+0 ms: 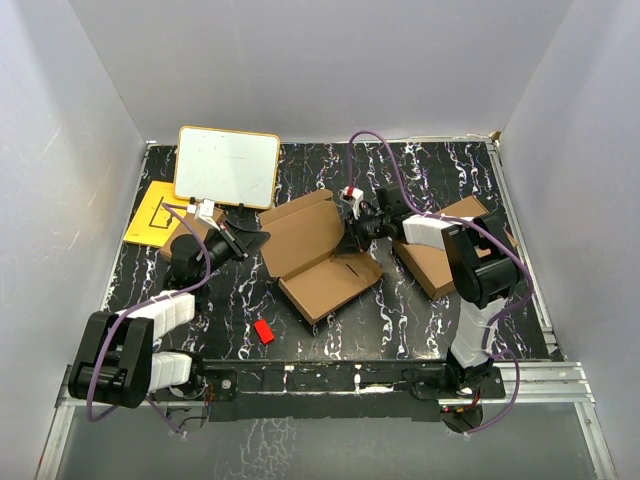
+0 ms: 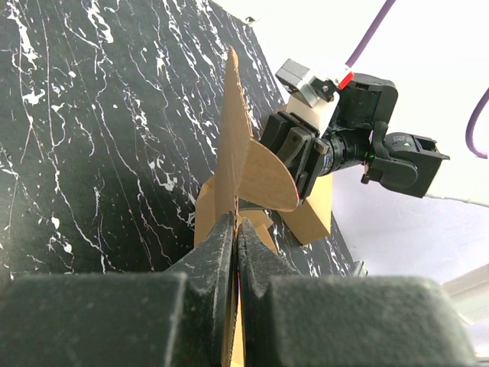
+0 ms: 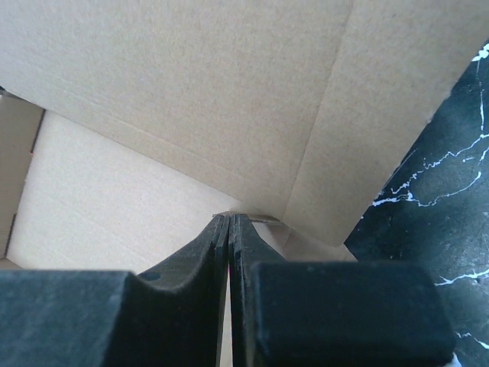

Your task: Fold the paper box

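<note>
The paper box point(image 1: 318, 258) lies opened out in the middle of the table, thin brown card with its lid panel raised at the back. My left gripper point(image 1: 256, 243) is shut on its left edge. In the left wrist view the card point(image 2: 231, 145) rises edge-on from between my left gripper's point(image 2: 235, 223) jaws. My right gripper point(image 1: 356, 232) is at the box's right side with its jaws together. In the right wrist view its tips point(image 3: 231, 217) touch a thin card edge inside the box point(image 3: 191, 99). I cannot tell whether any card is pinched there. A rounded flap point(image 2: 263, 180) stands beside the right gripper point(image 2: 296, 157).
A second brown box point(image 1: 440, 258) lies under the right arm. A whiteboard point(image 1: 227, 166) and a yellow sheet point(image 1: 148, 213) are at the back left. A small red object point(image 1: 263, 331) lies in front of the paper box. Grey walls close in three sides.
</note>
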Motion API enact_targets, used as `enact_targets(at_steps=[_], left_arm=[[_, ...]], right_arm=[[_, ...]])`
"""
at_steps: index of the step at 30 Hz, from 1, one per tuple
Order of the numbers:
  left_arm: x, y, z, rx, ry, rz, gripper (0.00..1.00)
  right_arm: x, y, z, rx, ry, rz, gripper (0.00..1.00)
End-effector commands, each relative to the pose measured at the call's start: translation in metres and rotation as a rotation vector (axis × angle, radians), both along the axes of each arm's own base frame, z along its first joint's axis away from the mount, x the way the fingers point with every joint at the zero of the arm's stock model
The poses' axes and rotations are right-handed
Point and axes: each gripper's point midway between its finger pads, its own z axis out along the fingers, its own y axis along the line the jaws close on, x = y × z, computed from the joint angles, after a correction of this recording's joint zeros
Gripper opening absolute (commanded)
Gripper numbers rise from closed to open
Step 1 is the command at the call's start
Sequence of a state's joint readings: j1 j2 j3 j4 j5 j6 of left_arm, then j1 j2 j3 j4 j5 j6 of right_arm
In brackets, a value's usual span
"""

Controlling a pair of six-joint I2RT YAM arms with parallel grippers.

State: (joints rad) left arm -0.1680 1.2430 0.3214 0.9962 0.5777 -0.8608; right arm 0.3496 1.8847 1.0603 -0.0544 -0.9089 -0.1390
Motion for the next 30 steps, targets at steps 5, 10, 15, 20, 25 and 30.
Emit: enact_targets(at_steps=[5, 10, 15, 20, 25, 30], left_arm=[[-0.009, -0.004, -0.005, 0.015, -0.017, -0.034, 0.00], [-0.010, -0.004, -0.009, 0.024, -0.008, -0.036, 0.00], [-0.011, -0.003, -0.012, 0.032, 0.001, -0.033, 0.00], [-0.011, -0.003, -0.014, 0.043, 0.002, -0.032, 0.00], [-0.007, 0.000, -0.012, 0.100, -0.022, -0.022, 0.00], [-0.006, 0.003, -0.006, 0.130, -0.082, -0.016, 0.00]], right_arm=[[0.012, 0.016, 0.016, 0.121, -0.034, -0.027, 0.12], [0.016, 0.015, 0.016, 0.145, -0.057, -0.084, 0.13], [0.019, 0.012, 0.016, 0.148, -0.082, -0.119, 0.14], [0.021, 0.007, 0.024, 0.167, -0.099, -0.098, 0.16], [0.011, -0.011, 0.063, 0.159, -0.164, 0.063, 0.21], [-0.023, -0.033, 0.097, 0.176, -0.296, 0.205, 0.33]])
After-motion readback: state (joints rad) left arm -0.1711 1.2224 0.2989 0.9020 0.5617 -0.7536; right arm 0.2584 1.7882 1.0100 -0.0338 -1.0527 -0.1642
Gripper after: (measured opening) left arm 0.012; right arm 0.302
